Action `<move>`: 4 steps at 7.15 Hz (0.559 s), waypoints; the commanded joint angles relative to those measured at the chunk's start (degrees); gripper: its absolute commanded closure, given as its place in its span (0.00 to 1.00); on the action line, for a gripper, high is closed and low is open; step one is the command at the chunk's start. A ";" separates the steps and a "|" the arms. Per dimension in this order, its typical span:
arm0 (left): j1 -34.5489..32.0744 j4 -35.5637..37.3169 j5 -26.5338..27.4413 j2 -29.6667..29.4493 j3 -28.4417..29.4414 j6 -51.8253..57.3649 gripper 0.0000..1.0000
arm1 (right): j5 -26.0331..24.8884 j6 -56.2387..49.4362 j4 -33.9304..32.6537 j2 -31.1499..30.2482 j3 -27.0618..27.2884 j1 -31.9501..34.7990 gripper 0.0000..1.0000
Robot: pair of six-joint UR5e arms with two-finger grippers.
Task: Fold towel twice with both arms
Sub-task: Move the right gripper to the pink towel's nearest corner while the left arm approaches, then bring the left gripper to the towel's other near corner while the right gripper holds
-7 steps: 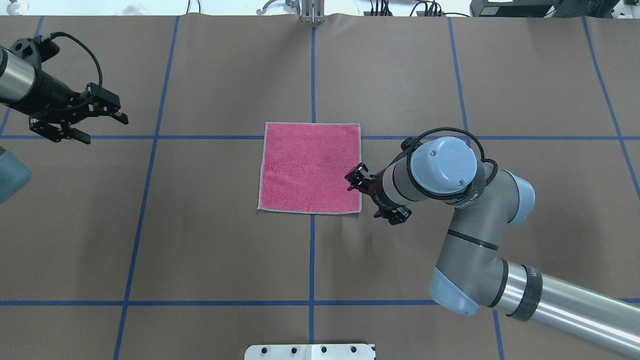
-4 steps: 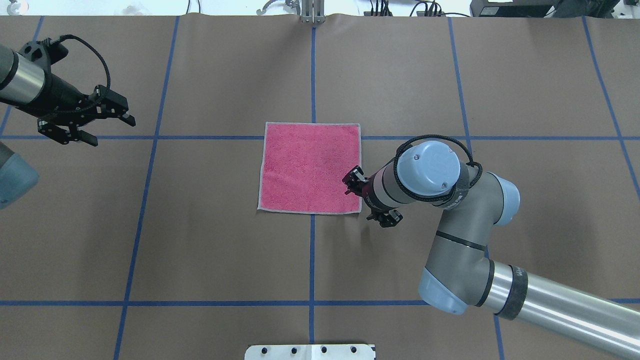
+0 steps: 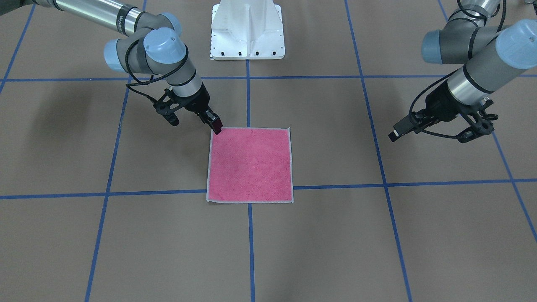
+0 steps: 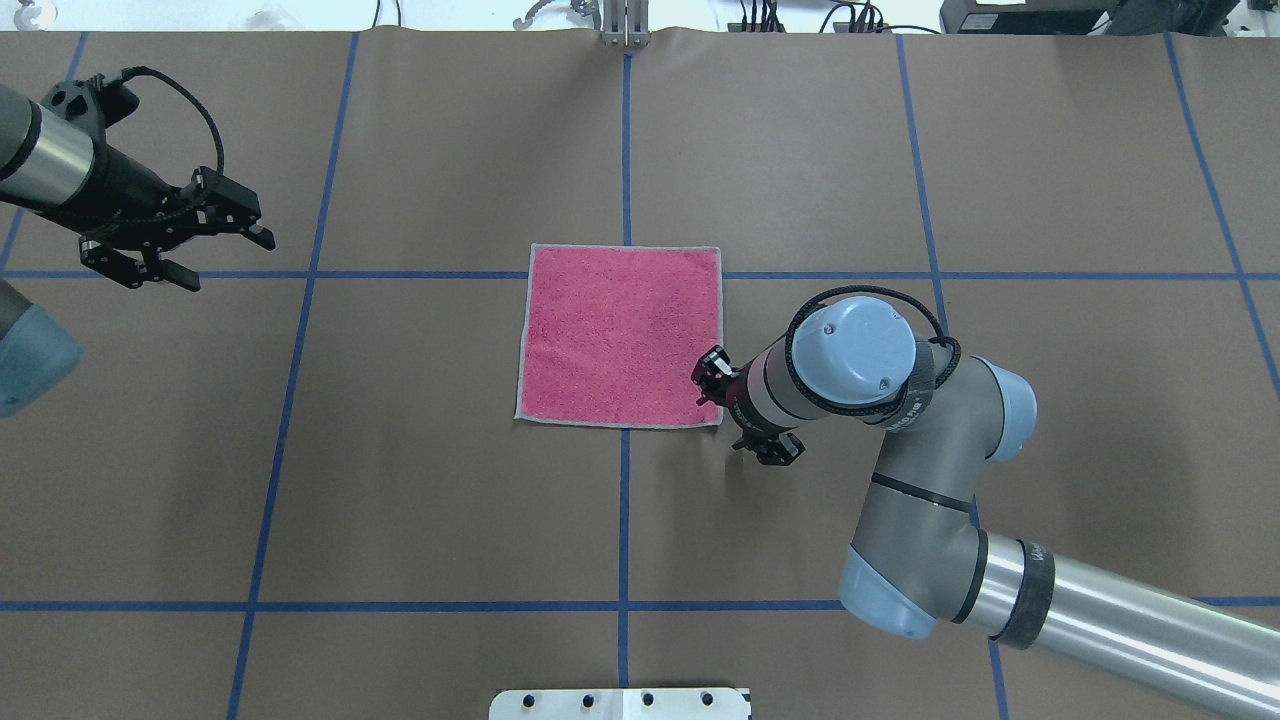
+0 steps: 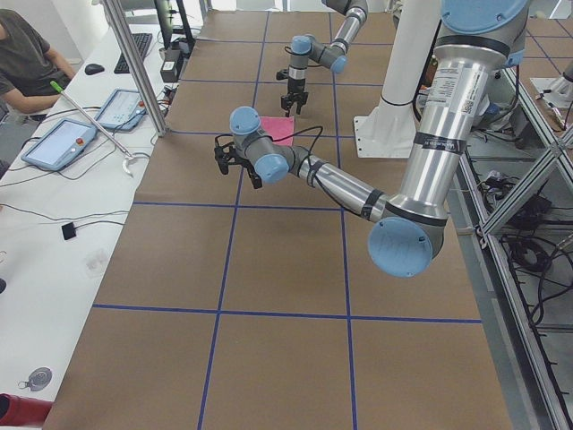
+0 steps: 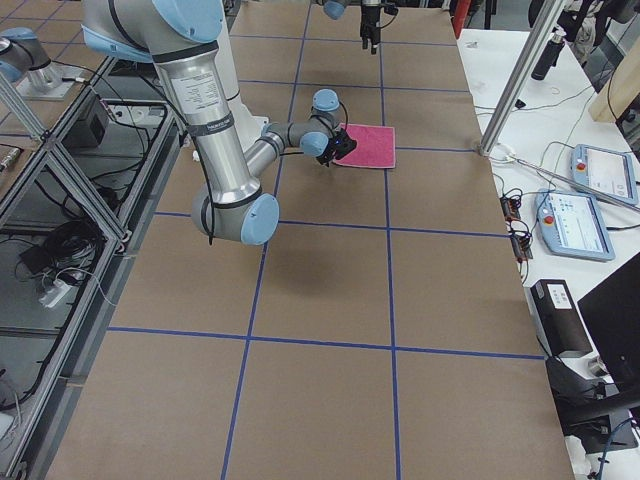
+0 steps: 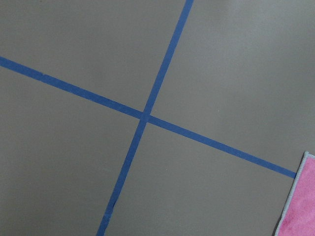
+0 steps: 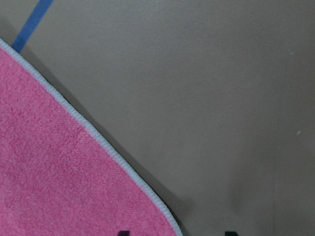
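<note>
Pink towel (image 4: 620, 335) lay flat on the bench (image 4: 400, 480), zero folds done. Right tool (image 3: 215, 125) sat wide at a corner, gripping nothing; left tool (image 4: 226, 260) hung wide, well apart.

Grey arms (image 4: 920, 480), blue caps (image 4: 855, 345), perhaps lettering (image 3: 122, 19).

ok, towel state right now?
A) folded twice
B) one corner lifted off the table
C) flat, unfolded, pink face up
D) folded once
C: the towel lies as one full flat square, pink up, with the right end effector open at its edge near the base-side corner.
</note>
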 commanded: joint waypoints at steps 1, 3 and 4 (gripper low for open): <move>0.00 0.00 0.00 -0.40 -0.01 -0.21 0.00 | -0.05 0.14 0.00 0.21 -0.08 -0.29 0.43; 0.00 0.09 0.00 -0.40 -0.01 -0.30 0.00 | -0.05 0.23 0.00 0.04 0.01 -0.29 0.63; 0.00 0.00 0.00 -0.49 -0.01 -0.30 0.00 | -0.05 0.23 0.00 -0.05 0.01 -0.20 0.66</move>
